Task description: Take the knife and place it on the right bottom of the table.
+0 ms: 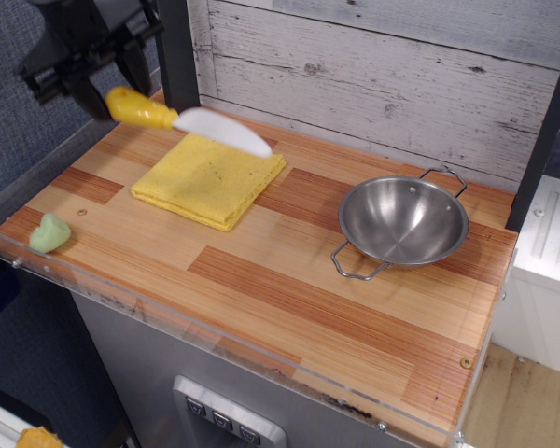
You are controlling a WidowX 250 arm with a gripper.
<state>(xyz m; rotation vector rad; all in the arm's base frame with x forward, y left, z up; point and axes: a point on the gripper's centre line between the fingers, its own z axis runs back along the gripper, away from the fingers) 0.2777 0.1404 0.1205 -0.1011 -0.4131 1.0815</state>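
Observation:
My black gripper (110, 91) is at the back left, above the table (289, 280), shut on the yellow handle of the knife (187, 119). The knife is held in the air, its white curved blade pointing right and slightly down over the back edge of the folded yellow cloth (208, 177). The table is a striped wooden countertop with a clear acrylic rim.
A steel bowl with two wire handles (403, 222) stands at the right middle. A small pale green object (49, 232) lies at the front left corner. A dark post (174, 56) stands at the back left against the whitewashed plank wall.

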